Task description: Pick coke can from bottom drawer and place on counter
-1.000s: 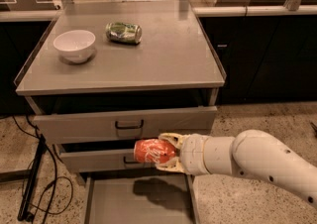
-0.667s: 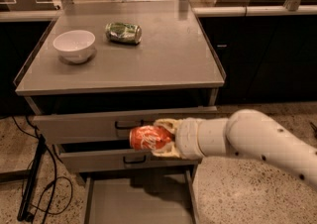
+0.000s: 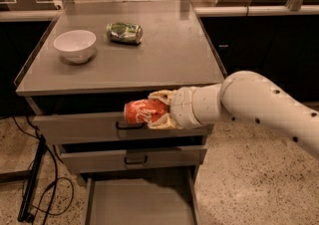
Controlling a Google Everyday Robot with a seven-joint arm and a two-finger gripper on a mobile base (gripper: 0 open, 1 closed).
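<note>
gripper (image 3: 158, 111): my fingers (image 3: 160, 95) pinch the coke can (image 3: 139, 112) sideways, just below counter (image 3: 169, 57) front edge
room: bowl (image 3: 75, 45), green can (image 3: 124, 33) back left
change: coke can higher than earlier, above bottom drawer (image 3: 139, 204)

**Inspector:** What is the arm (image 3: 259, 100) showing?

**Assistant:** It is presenting a thick, rounded, off-white shell, smooth and faintly glossy. Small dark round recesses (image 3: 257, 120) are dotting its surface; whether they are screws or holes, I cannot tell.

**Inspector:** And the wrist?

**Assistant:** A cylindrical collar (image 3: 192, 108), the same off-white, is joining the shell to the gripper (image 3: 151, 111), with thin seams ringing it.

**Inspector:** Where is that gripper sitting?

**Assistant:** At the arm's left end, in front of the upper drawer's face (image 3: 75, 127), just below the counter's (image 3: 164, 64) front edge. Its fingers (image 3: 162, 94) are showing cream-yellow, darker than the shell, one pressing above and one below the coke can (image 3: 141, 112).
</note>
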